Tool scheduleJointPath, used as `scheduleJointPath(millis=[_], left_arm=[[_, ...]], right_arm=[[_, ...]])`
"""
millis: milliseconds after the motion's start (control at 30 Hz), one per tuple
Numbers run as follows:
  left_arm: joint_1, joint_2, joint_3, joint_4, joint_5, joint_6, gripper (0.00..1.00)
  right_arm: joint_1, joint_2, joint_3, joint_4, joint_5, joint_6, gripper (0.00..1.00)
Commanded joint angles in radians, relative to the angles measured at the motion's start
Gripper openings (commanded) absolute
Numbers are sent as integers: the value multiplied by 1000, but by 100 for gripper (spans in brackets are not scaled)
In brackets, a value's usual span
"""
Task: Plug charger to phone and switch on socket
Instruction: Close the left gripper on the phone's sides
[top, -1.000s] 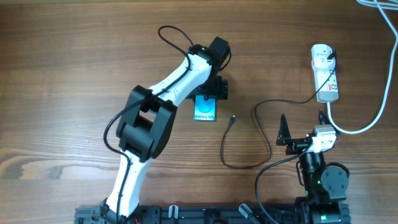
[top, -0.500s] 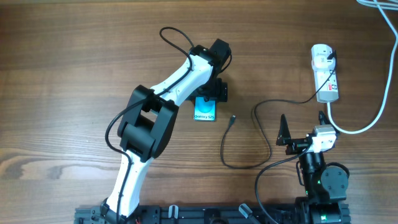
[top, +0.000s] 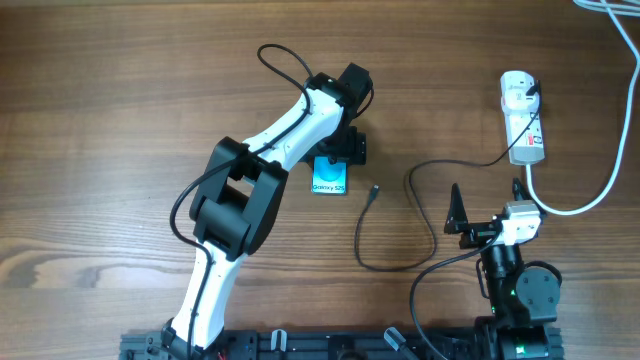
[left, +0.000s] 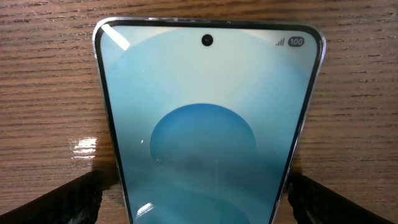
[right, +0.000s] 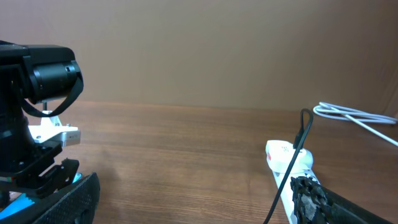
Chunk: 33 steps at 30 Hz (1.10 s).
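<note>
The phone (top: 330, 181) lay flat and face up near the middle of the wooden table (top: 100, 120), its teal screen lit. My left gripper (top: 338, 155) hung over the phone's 12 o'clock end. In the left wrist view its fingers (left: 62, 199) stood spread wide on either side of the phone, and I saw no contact with it.

The charger (top: 362, 245), a thin black cable, lay loose on the table. Its small plug tip rested near the phone at 3 o'clock, apart from it and not inserted. The cable looped back toward the socket (top: 524, 117), a white power strip well away at the phone's 2 o'clock, with a white cable (top: 590, 195) curling beside it.

My right gripper (top: 486, 200) sat at 4 o'clock from the plug tip, fingers wide apart and empty.

I judged the task barely begun, at the step of steadying the phone. Next I would need to pinch the plug tip with the right fingers and line it up with the phone's port.
</note>
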Motion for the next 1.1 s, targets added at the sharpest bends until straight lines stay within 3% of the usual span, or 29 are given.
scheduleJointPath(millis=[0, 400, 500, 800, 1067], left_arm=[[-11, 43, -11, -4, 17, -14, 100], [-11, 43, -11, -15, 17, -13, 100], [-11, 43, -11, -15, 16, -13, 90], [-11, 43, -11, -15, 17, -13, 89], [-10, 43, -11, -15, 16, -13, 81]], right_arm=[[4, -8, -1, 5, 14, 2, 100], [4, -8, -1, 5, 14, 2, 100], [4, -8, -1, 5, 14, 2, 100], [4, -8, -1, 5, 14, 2, 100], [4, -8, -1, 5, 14, 2, 100]])
